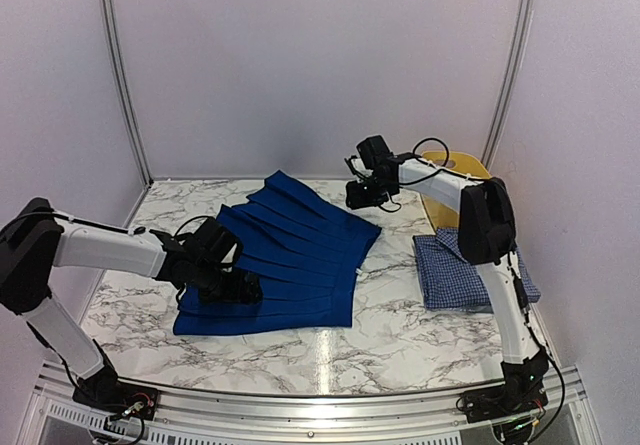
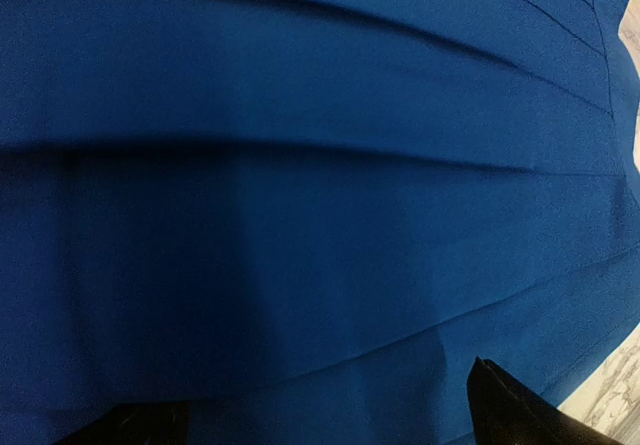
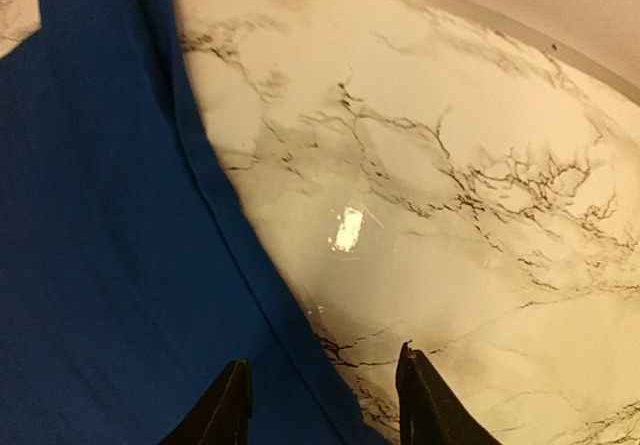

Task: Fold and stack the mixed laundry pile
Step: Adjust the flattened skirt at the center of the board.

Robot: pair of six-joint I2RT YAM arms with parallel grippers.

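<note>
A bright royal-blue pleated garment [image 1: 290, 250] lies spread flat on the marble table. My left gripper [image 1: 238, 285] is low over its near left part. In the left wrist view the blue cloth [image 2: 320, 165] fills the frame, and the gripper [image 2: 320, 420] is open with nothing between the fingers. My right gripper [image 1: 362, 195] hovers at the garment's far right edge. In the right wrist view it [image 3: 325, 405] is open, straddling the blue hem [image 3: 230, 225]. A folded blue-and-white checked shirt [image 1: 470, 270] lies at the right. The dark denim garment is out of view.
A yellow plastic tub [image 1: 462, 173] stands at the back right, behind the right arm. White walls close in the marble table [image 1: 400, 335] at the back and sides. A metal rail runs along the near edge.
</note>
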